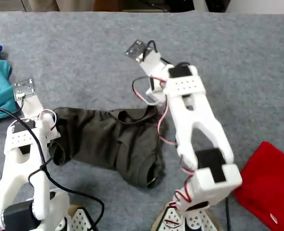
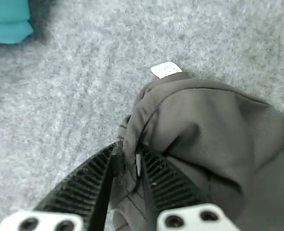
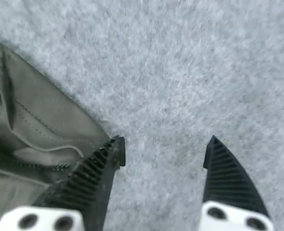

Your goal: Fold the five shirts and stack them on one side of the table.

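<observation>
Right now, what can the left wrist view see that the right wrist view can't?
The left wrist view gives you a teal shirt at the edge, a white tag on the olive shirt, and the left tool pinched shut on a fold of that shirt. The right wrist view gives instead the right tool, open wide over the grey table, next to the shirt's edge. Both give the olive shirt and the grey table.

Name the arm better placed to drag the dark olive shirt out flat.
Left: the left gripper is shut on an edge of the shirt; the right gripper hangs open over the table beside it.
</observation>
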Action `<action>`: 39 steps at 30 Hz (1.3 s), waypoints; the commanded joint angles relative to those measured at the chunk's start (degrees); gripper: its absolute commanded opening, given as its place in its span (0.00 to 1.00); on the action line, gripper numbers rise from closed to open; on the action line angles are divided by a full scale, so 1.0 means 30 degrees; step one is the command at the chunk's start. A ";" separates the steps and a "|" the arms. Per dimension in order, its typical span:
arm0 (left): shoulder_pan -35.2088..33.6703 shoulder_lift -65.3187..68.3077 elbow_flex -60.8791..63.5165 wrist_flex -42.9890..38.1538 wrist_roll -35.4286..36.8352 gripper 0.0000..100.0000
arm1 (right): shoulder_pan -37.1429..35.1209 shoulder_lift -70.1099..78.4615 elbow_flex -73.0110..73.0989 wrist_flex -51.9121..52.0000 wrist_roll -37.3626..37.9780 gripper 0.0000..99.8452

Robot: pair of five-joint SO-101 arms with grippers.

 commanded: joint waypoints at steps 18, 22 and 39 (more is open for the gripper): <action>0.0234 -0.0103 0.0059 -0.0293 0.0147 0.02 | 0.1070 -0.3179 0.4498 0.2022 0.3136 0.25; 0.0234 -0.0103 0.0059 -0.0293 0.0147 0.02 | 0.0249 -0.2916 0.4938 0.0440 0.3077 0.29; 0.0264 -0.0073 0.0059 -0.0322 0.0147 0.02 | -0.1392 0.2066 0.0073 -0.0381 0.2725 0.27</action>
